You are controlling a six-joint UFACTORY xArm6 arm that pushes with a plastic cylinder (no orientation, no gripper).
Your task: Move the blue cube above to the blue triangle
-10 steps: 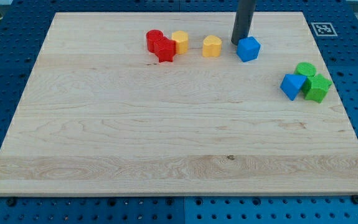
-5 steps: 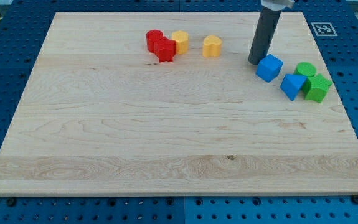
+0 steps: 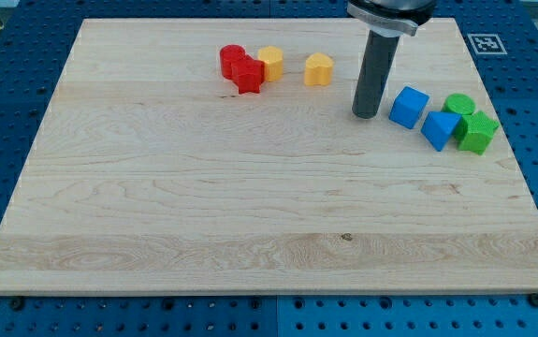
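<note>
Sitting on the surface (image 3: 156, 206) touching the blue triangle (image 3: 438, 128) at its 10 o'clock, the blue cube (image 3: 407, 106), probably light, rigid and free-sliding, has my tip (image 3: 365, 115), which carries no pincer, near at 9 o'clock; push a flat face centrally.

We find no readable words, brand names or numbers anywhere in this view. The only sign we can make out is 1 small black-and-white square fiducial marker (image 3: 487, 43), on the blue surface just outside the pale wooden board's corner at the view's top right. It lies well apart from my tip (image 3: 365, 114), up and toward the view's right. Its pattern carries no letters or digits that we can read.
</note>
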